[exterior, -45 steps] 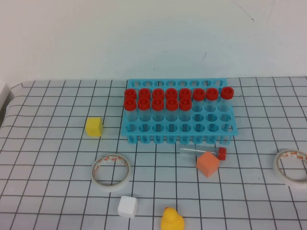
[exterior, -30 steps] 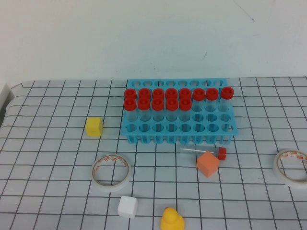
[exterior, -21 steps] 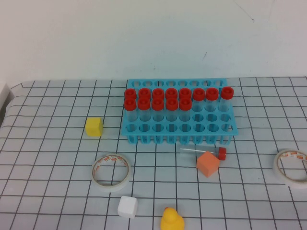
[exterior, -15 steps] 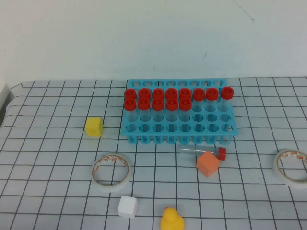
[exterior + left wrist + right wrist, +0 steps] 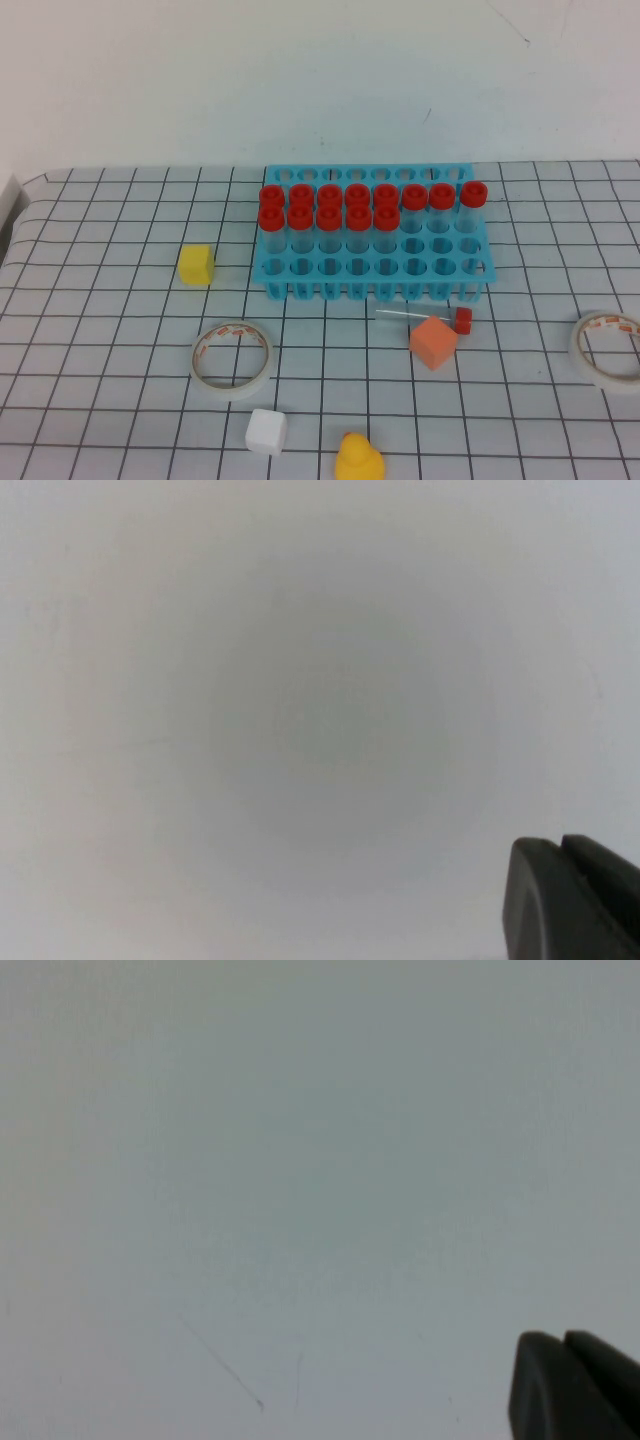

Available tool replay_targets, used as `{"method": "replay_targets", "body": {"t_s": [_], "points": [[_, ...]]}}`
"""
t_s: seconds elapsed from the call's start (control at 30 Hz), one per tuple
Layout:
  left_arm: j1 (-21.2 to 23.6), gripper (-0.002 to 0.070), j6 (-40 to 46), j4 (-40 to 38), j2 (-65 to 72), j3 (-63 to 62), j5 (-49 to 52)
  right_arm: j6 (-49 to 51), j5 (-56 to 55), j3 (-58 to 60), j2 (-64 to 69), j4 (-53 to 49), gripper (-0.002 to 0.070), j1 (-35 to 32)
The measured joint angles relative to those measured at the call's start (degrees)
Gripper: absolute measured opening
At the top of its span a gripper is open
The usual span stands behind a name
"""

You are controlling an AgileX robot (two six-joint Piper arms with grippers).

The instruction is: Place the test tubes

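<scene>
Off-table left, left gripper pinched together, facing blank wall. Yellow block and tape roll have open grid around. Rack centre-far; loose test tube lies just near it, touching orange block. Second roll at right edge. Right gripper also pinched together, off-table.

1. A white table ruled with a black grid is shown
2. A blue rack is stood mid-table, towards the back
3. A test tube is laid just before it, an orange cube just beside
4. A yellow cube is placed left of the rack
5. One tape roll is laid front-left, a second tape roll at the right edge
6. A white cube and a yellow duck are set nearest
</scene>
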Motion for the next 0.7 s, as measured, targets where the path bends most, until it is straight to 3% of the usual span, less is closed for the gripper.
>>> {"method": "replay_targets", "body": {"t_s": [0.33,0.7], "points": [[0.0,-0.0001,-0.1,-0.3,0.0,-0.3,-10.1,4.2,-6.1,0.0,0.0,3.3,-0.0001,0.0],[0.0,-0.0001,-1.0,-0.3,6.8,-24.6,26.6,6.5,34.1,-24.2,3.9,-2.1,-0.0001,0.0]]}}
